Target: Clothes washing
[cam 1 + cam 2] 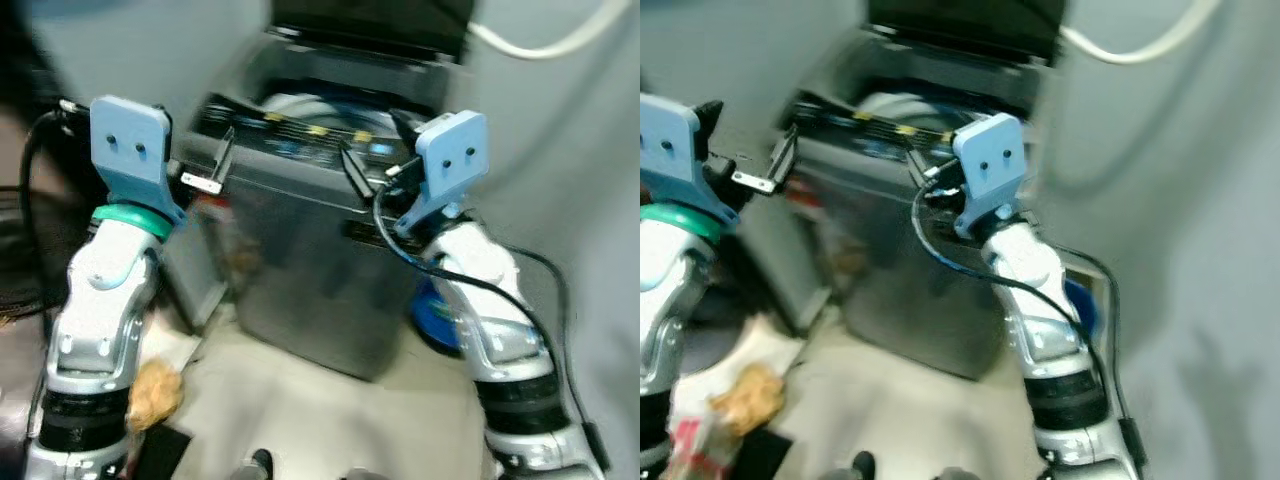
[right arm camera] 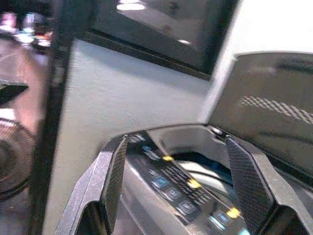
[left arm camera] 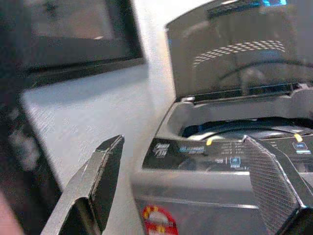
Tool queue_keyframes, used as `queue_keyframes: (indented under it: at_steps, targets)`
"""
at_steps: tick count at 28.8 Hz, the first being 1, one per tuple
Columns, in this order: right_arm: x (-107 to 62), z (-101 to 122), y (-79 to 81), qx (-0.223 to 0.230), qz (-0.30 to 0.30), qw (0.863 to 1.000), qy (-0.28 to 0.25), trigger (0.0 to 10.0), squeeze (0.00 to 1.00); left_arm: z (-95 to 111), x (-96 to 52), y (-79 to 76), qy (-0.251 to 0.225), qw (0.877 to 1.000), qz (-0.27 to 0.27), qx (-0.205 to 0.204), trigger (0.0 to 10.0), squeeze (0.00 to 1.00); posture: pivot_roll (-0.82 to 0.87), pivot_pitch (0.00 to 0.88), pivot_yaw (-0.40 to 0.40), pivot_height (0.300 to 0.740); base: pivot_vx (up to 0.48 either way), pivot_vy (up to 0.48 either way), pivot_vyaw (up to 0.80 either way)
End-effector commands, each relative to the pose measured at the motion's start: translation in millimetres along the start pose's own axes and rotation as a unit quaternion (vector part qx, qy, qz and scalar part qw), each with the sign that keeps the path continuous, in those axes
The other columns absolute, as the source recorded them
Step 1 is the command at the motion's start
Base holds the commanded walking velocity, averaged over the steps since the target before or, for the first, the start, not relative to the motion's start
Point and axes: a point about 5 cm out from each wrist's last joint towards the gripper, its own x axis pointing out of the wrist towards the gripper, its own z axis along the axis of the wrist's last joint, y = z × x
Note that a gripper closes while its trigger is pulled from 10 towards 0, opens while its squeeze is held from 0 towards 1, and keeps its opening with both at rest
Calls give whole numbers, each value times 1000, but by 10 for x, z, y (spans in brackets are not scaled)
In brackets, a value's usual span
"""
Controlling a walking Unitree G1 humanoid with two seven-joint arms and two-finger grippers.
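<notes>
A grey top-loading washing machine stands in front of me with its lid raised. Its control panel runs along the front edge, and the drum opening shows light and blue inside. My left gripper is held up before the machine's front left corner, open, with nothing between its fingers. My right gripper is raised at the front right of the panel, also open and holding nothing. The head views are blurred.
A white hose curves along the grey wall at the upper right. A blue round object sits by the machine's right side. A tan crumpled thing lies on the floor at my left. A dark framed pane hangs behind.
</notes>
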Motion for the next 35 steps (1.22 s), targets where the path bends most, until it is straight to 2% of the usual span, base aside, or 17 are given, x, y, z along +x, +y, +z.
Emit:
queue_keyframes:
  at_steps: [1, 5, 8, 9, 14, 25, 28, 35]
  targets:
    - [-22, -53, 44, -4, 13, 1000, 8, 10000, 0, -69, -14, -97, 23, 1000, -15, -10, 10000, 0, 31, 0, -10, 720, 0, 0, 800]
    - [-72, -138, 137, 1, 29, 999, 21, 10000, 0, -232, -94, -310, 55, 997, -37, -28, 10000, 0, 27, 0, -7, 720, 0, 0, 794]
    - [-84, -156, 155, 3, 30, 999, 24, 10000, 0, -257, -106, -336, 60, 997, -39, -30, 10000, 0, 27, 0, -7, 720, 0, 0, 794]
    - [-141, -244, 222, 12, 35, 999, 40, 10000, 0, -340, -142, -386, 78, 996, -35, -32, 10000, 0, 25, 0, -7, 720, 0, 0, 794]
    - [-204, -343, 281, 20, 38, 997, 59, 10000, 0, -415, -180, -425, 96, 994, -32, -36, 10000, 0, 24, 0, -6, 720, 0, 0, 794]
    - [-381, -594, 468, 64, 36, 991, 109, 10000, 0, -588, -309, -466, 131, 991, -17, -12, 10000, 0, 27, 0, -6, 720, 0, 0, 794]
    - [-413, -645, 468, 89, 20, 988, 122, 10000, 0, -645, -347, -466, 139, 990, -15, -7, 10000, 0, 27, 0, -7, 720, 0, 0, 794]
    - [-439, -694, 412, 100, -2, 986, 132, 10000, 0, -710, -377, -488, 149, 989, -8, -6, 10000, 0, 21, 0, -7, 720, 0, 0, 794]
